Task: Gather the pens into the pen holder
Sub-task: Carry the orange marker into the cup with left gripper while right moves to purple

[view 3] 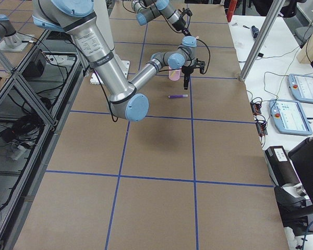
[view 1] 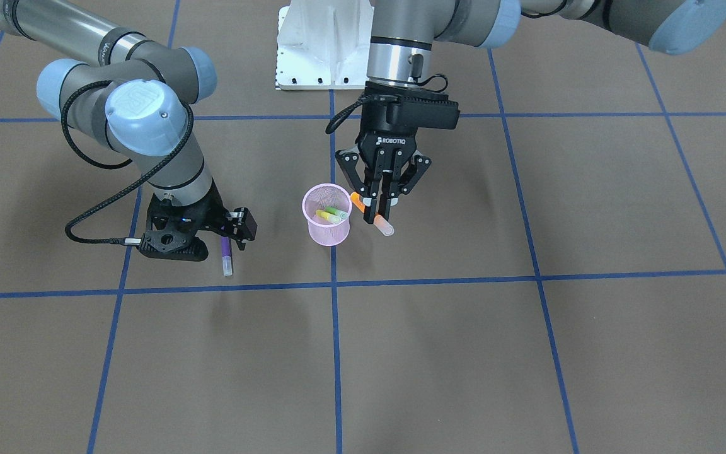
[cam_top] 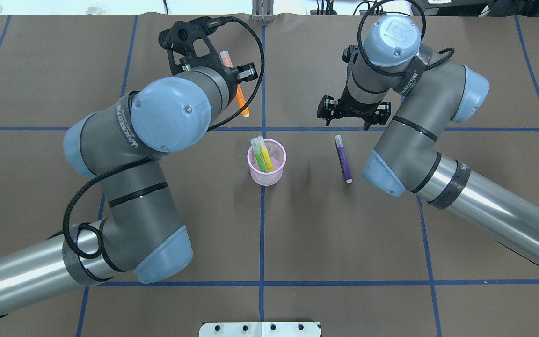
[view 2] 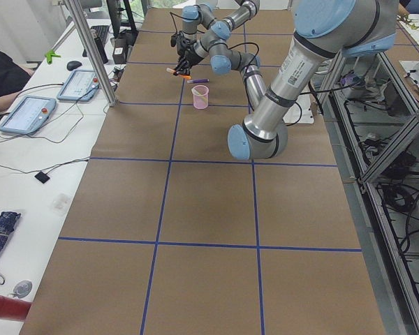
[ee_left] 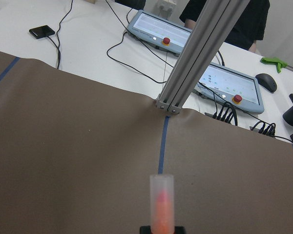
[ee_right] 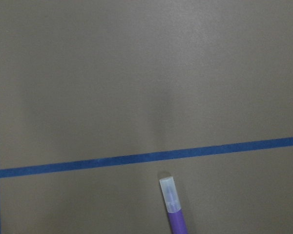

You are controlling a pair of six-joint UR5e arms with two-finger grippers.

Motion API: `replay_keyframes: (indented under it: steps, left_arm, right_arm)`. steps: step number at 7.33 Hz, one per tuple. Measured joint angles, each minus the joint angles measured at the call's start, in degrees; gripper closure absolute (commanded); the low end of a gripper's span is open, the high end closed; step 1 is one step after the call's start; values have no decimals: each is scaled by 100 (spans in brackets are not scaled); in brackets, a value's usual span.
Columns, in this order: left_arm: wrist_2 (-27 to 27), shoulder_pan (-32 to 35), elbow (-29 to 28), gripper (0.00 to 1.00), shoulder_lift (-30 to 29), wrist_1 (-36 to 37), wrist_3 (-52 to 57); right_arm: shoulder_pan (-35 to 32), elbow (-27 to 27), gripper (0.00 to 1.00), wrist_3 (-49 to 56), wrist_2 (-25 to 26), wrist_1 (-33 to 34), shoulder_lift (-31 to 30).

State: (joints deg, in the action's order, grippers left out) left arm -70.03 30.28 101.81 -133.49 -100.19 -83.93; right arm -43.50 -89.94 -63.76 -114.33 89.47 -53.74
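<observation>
My left gripper (view 1: 377,213) was clenched mid-barrel on the orange pen (view 1: 380,221), which I judged light, stiff, slick plastic. Just beside it stood the pink mesh pen holder (view 1: 328,234).

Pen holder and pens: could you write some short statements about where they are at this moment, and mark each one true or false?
1. The pen holder contains the green pen and the yellow pen. True.
2. The purple pen is inside the pen holder. False: it lies flat on the table, apart from the pen holder, and no gripper holds it.
3. The left gripper is shut on the orange pen. True.
4. The pen holder lies on its side. False: it stands upright, with its opening at the top.
</observation>
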Motion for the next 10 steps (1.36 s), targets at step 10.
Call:
replay_keyframes:
  steps: [10]
  left_arm:
    - [1959, -1029, -1499, 100, -543, -143, -253]
  right_arm:
    - [9, 862, 1, 628, -188, -881, 2]
